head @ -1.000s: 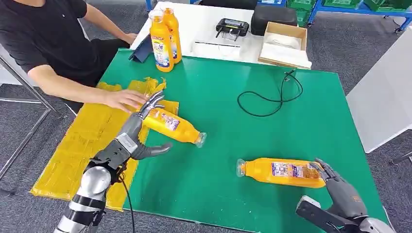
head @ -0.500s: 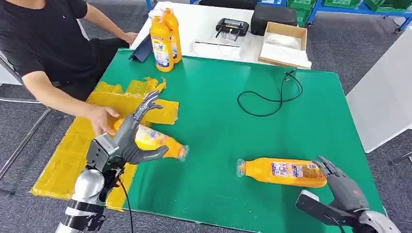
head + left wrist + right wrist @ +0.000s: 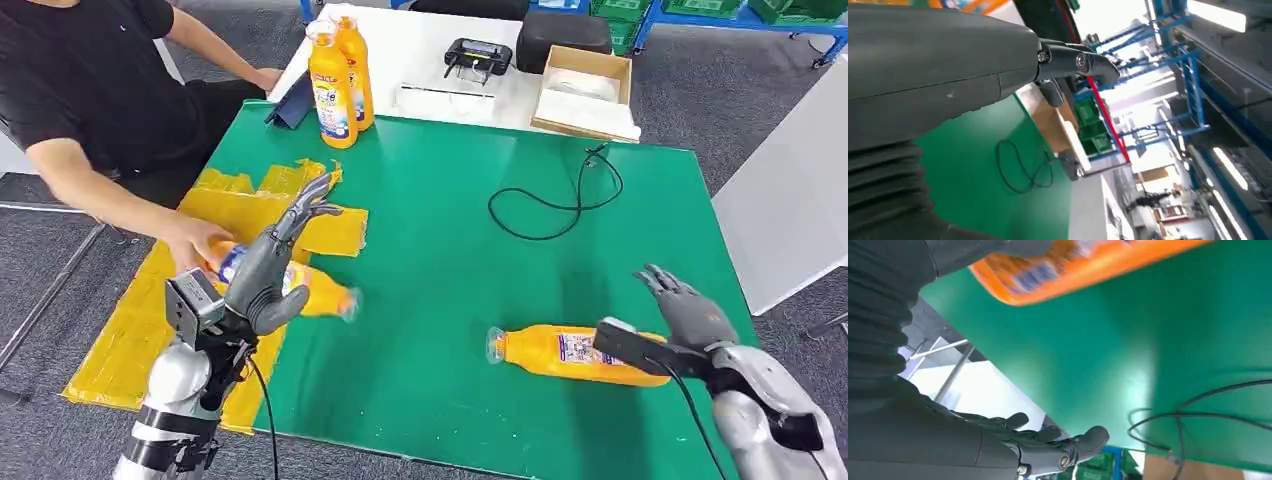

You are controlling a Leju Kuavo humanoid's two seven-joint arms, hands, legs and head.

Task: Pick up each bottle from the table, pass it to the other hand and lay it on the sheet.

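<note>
An orange plastic bottle (image 3: 295, 285) is seen lying on the yellow plastic sheet (image 3: 150, 310), touched by a person's hand (image 3: 195, 240), under the empty, spread left robot hand (image 3: 270, 265). A second orange bottle (image 3: 570, 355) lies on the green tabletop (image 3: 450, 230) beside the open, empty right robot hand (image 3: 685, 310).

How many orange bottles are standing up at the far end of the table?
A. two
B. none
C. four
A: two orange bottles stand upright side by side at the far edge of the green table, while the others lie down.
</note>
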